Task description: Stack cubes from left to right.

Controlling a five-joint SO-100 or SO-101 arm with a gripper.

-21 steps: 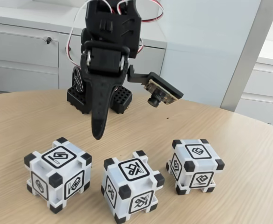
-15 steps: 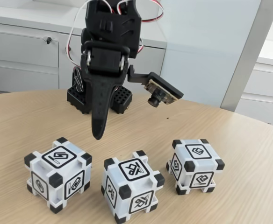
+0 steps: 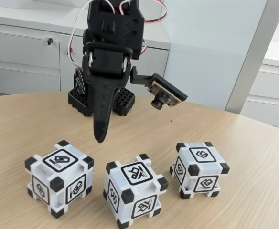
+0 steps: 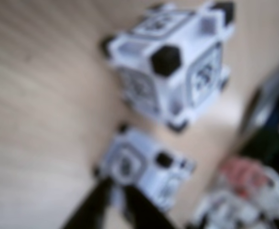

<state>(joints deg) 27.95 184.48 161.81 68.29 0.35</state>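
Note:
Three alike white cubes with black corners and glyph faces stand in a row on the wooden table (image 3: 29, 124) in the fixed view: a left cube (image 3: 58, 177), a middle cube (image 3: 135, 188) and a right cube (image 3: 199, 169). My black gripper (image 3: 100, 136) hangs point-down above the table, behind the gap between the left and middle cubes. It is shut and holds nothing. In the blurred wrist view, the dark fingers (image 4: 99, 207) rise from the bottom edge toward one cube (image 4: 144, 167). A second cube (image 4: 173, 62) lies beyond it.
The arm's black base (image 3: 101, 102) stands at the back of the table, and the wrist camera (image 3: 166, 95) sticks out to the right of the gripper. White cabinets (image 3: 25, 52) and a grey post (image 3: 249, 57) lie behind the table's curved far edge.

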